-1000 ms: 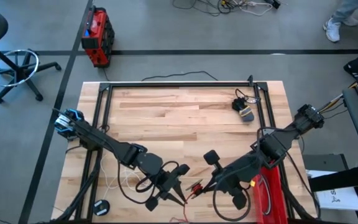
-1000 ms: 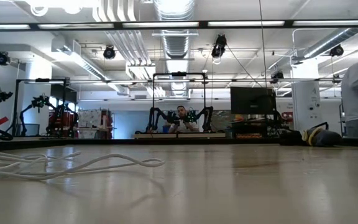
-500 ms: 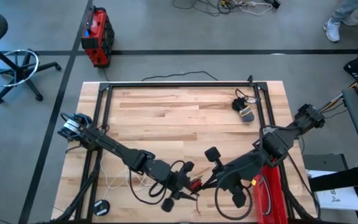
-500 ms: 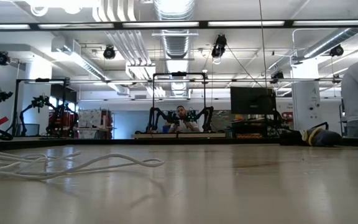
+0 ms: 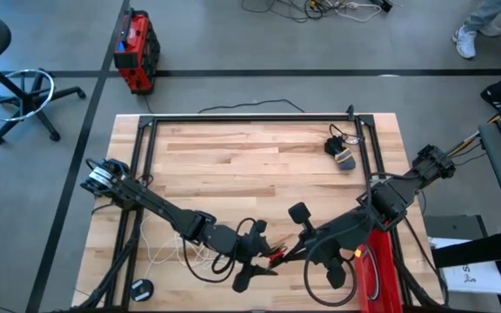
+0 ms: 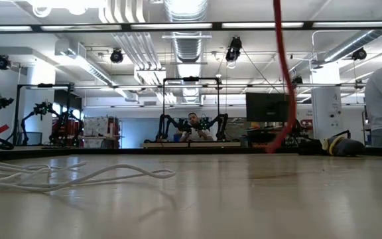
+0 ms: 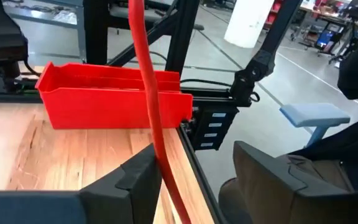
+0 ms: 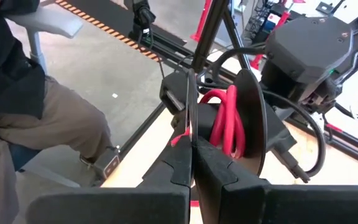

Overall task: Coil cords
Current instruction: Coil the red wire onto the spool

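The red cord [image 5: 274, 256] sits near the table's front edge, between my two grippers. My left gripper [image 5: 257, 257] is open. In the left wrist view the red cord [image 7: 149, 93] runs up from between its fingers [image 7: 143, 177]. My right gripper [image 8: 193, 146] is shut just to the right of the left one. Red loops [image 8: 224, 127] are wound on a black spool in my right gripper. In the low view a red strand [image 6: 280, 73] hangs from above. The white cord [image 5: 159, 252] lies loose on the table at the near left, its loops [image 6: 78, 178] resting on the wood. My left gripper has the red cord running past the inner side of one finger [image 7: 160, 155], with the fingers apart and not pinching. Red loops [image 8: 232, 118] are wound on the spool in my right gripper, clear of the table. My right gripper pinches the spool's rim [image 8: 188, 115] at its fingertips. The rim rises straight from the fingers, seen edge-on.
A red bin [image 5: 377, 274] stands at the table's near right edge, close behind my right arm. A black gadget [image 5: 342, 156] lies at the far right. Black frame rails [image 5: 259, 117] border the table. A round black item [image 5: 142, 289] lies at the near left corner.
My left gripper has gone toward the table's right edge, up to the red cord and my right gripper, and has turned. A red strand now hangs in the low view, where none showed before.
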